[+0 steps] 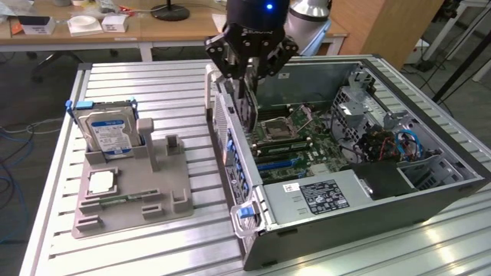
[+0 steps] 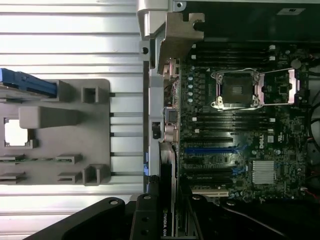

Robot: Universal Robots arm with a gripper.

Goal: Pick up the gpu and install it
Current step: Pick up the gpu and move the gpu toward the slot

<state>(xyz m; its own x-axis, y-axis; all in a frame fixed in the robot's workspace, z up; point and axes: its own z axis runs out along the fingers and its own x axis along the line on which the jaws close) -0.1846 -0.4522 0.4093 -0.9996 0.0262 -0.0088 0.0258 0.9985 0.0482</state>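
Note:
My gripper point(image 1: 247, 72) hangs over the open computer case point(image 1: 429, 190), near its rear wall, and is opening around the gpu point(image 1: 247, 109). The card hangs on edge below the fingers, a thin dark board over the motherboard point(image 1: 307, 144). In the wrist view the gpu point(image 2: 167, 175) shows edge-on with a printed label, between the black fingers point(image 2: 145, 220) of the gripper point(image 2: 167, 222). It sits just inside the case's rear wall, beside the blue expansion slots point(image 2: 212, 150). Whether its edge touches a slot I cannot tell.
A grey holder tray point(image 1: 130, 201) lies on the slatted aluminium table point(image 1: 138, 86) at the exterior view's left. It holds an upright silver hard drive point(image 1: 107, 129), a square chip point(image 1: 101, 182) and a narrow green memory stick point(image 1: 123, 199). The processor socket point(image 2: 239, 89) stands open.

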